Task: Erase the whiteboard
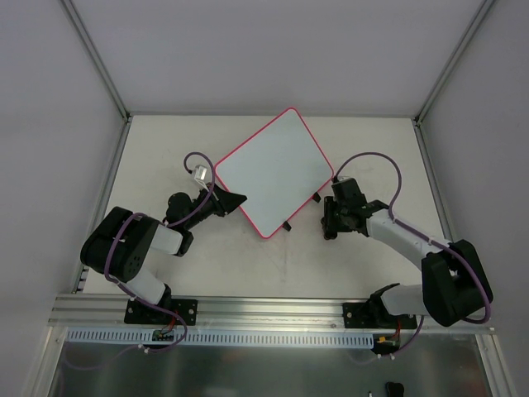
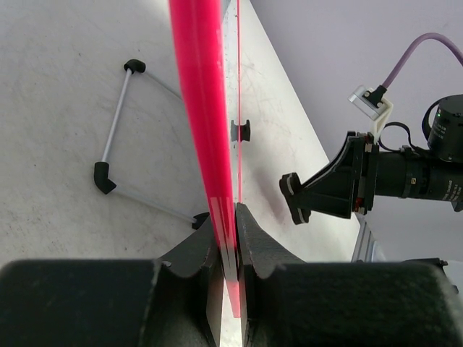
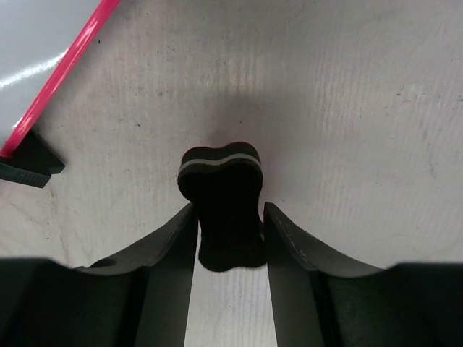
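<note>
The whiteboard (image 1: 274, 174), white with a pink-red rim, lies turned like a diamond in the middle of the table. My left gripper (image 1: 235, 198) is shut on its left rim; in the left wrist view the rim (image 2: 199, 108) runs edge-on between the closed fingers of that gripper (image 2: 235, 217). My right gripper (image 1: 331, 227) hangs low over the table just right of the board. In the right wrist view a small black eraser (image 3: 221, 195) rests on the table between the fingers of that gripper (image 3: 230, 210), which press close on both sides. The board's surface looks blank.
Two black clips (image 1: 288, 225) stick out from the board's near right edge, one beside my right gripper (image 3: 29, 170). A thin wire stand with black ends (image 2: 116, 144) shows left of the rim. Grey walls and metal posts (image 1: 99, 66) enclose the table.
</note>
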Tool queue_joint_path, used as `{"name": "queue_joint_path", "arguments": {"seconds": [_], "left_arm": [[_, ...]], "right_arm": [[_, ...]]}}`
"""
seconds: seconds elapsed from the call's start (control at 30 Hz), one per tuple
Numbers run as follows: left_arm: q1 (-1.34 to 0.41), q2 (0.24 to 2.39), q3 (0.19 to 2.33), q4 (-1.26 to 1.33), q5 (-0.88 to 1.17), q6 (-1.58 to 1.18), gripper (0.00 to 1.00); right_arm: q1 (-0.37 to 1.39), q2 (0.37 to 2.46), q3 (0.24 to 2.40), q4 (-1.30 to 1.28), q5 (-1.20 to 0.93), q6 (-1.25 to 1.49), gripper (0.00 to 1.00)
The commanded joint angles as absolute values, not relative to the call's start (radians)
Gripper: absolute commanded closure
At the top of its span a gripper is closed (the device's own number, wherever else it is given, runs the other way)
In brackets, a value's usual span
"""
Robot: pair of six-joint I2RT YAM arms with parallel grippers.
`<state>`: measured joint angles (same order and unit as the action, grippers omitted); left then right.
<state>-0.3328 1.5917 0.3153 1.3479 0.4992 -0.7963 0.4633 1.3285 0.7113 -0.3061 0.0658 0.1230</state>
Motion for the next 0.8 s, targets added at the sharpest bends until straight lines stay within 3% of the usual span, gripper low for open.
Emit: {"name": "queue_joint_path", "arguments": {"seconds": [0.0, 0.07, 0.1, 0.2, 0.33, 0.6, 0.77], "left_arm": [[-0.347, 1.582, 0.298, 1.681, 0.532, -0.726, 0.91], [-0.347, 1.578, 0.298, 1.681, 0.534, -0.726, 0.91], [-0.347, 1.577, 0.296, 1.681, 0.534, -0.726, 0.89], [-0.347, 1.577, 0.296, 1.681, 0.532, -0.726, 0.87], [-0.347, 1.578, 0.295, 1.681, 0.531, -0.724, 0.82], [-0.347, 1.572, 0.29, 1.681, 0.519, -0.724, 0.55], [-0.347, 1.562, 0.282, 1.681, 0.517, -0.719, 0.47]], "right_arm": [[0.469, 1.342, 0.716, -0.296, 0.06, 0.11, 0.54], [0.471, 1.345, 0.716, -0.296, 0.055, 0.112, 0.46], [0.471, 1.347, 0.716, -0.295, 0.058, 0.113, 0.35], [0.474, 1.342, 0.718, -0.291, 0.063, 0.117, 0.27], [0.476, 1.319, 0.715, -0.29, 0.069, 0.115, 0.26], [0.474, 1.259, 0.71, -0.285, 0.081, 0.103, 0.26], [0.472, 1.249, 0.707, -0.284, 0.094, 0.098, 0.26]]}}
